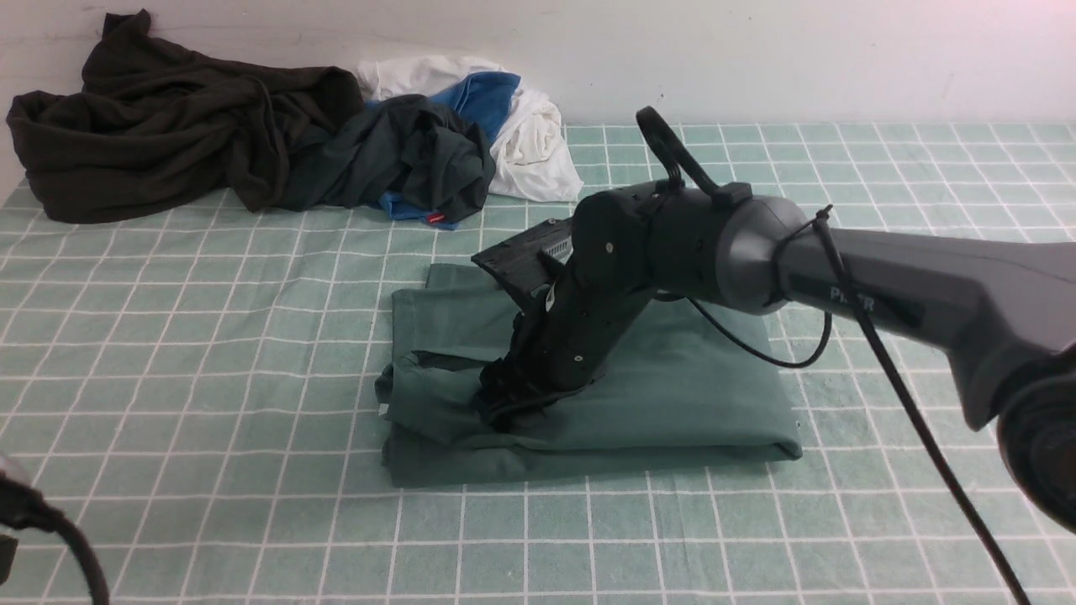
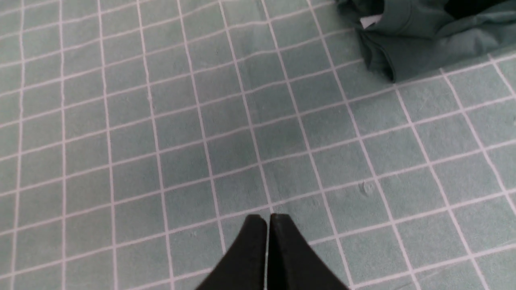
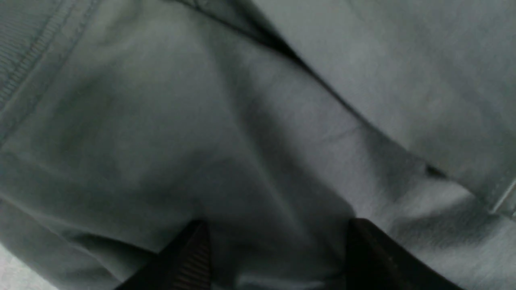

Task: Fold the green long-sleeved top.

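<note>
Two arms: only the right arm (image 1: 883, 277) shows in full in the front view, reaching in from the right; the left is cut off at the lower left corner, where just a dark cable (image 1: 50, 529) appears.
Task item: the muted sage-green cotton long-sleeved top (image 1: 672, 395) lies in a layered, roughly rectangular bundle at the middle of the pale green checked tablecloth (image 1: 210, 378); sleeves and logo are hidden in the folds.
Right gripper (image 1: 504, 407): tip down on the top's left part, near the neck opening. Its wrist view is blurred and filled with cloth. The fingers (image 3: 189, 257) stand well apart with fabric bulging between them; whether any is pinched cannot be told.
Left gripper (image 2: 268, 219): fingers pressed together with nothing between them, over bare cloth, apart from the top's corner.
Label: a small white tag (image 2: 371, 21) shows at the top's edge.
Back pile: a dark olive-black garment (image 1: 151, 143), a dark teal garment (image 1: 403, 151), a white one (image 1: 530, 143) and a blue one (image 1: 483, 92) are heaped against the wall, overlapping, so their shapes are hard to read.
</note>
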Robot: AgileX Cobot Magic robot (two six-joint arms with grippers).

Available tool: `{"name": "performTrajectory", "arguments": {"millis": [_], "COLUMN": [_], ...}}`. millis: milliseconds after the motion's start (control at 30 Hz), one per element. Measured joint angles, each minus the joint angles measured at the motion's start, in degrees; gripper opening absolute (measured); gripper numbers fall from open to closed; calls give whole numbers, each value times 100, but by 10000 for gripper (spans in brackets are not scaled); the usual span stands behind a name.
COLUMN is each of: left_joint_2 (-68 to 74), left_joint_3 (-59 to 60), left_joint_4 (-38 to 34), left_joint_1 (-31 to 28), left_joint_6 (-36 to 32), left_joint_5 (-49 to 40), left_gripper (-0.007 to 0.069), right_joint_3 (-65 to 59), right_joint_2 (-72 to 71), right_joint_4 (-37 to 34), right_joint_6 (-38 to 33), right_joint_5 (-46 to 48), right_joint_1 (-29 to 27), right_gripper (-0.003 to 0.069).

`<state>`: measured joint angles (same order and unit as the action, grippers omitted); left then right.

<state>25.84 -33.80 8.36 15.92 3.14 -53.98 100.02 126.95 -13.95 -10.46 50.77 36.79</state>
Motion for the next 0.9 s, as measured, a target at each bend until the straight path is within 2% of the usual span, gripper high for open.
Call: {"name": "performTrajectory", "arguments": {"millis": [133, 233, 433, 533, 733, 900], "left_joint_2": [-457, -723, -844, -844, -844, -844], "left_joint_3": [64, 64, 64, 64, 64, 64], "left_joint_4": [0, 0, 0, 0, 0, 0], "left_joint_1": [0, 0, 0, 0, 0, 0], "left_joint_6": [0, -5, -5, -5, -5, -5], "left_joint_5": [125, 147, 147, 147, 147, 147], "left_gripper": [-4, -4, -4, -4, -4, -4], "right_joint_3": [-12, -17, -12, -12, -12, -17], "right_joint_2": [-123, -335, -442, -326, -63, -15], "right_joint_4": [-23, 315, 1244, 1305, 964, 119], "right_joint_6": [-12, 168, 887, 1010, 1046, 1046], "right_joint_5": [-21, -21, 124, 86, -481, -1803], "right_joint_1": [0, -102, -711, -911, -951, -946], "right_gripper": [411, 409, 409, 409, 409, 409]}}
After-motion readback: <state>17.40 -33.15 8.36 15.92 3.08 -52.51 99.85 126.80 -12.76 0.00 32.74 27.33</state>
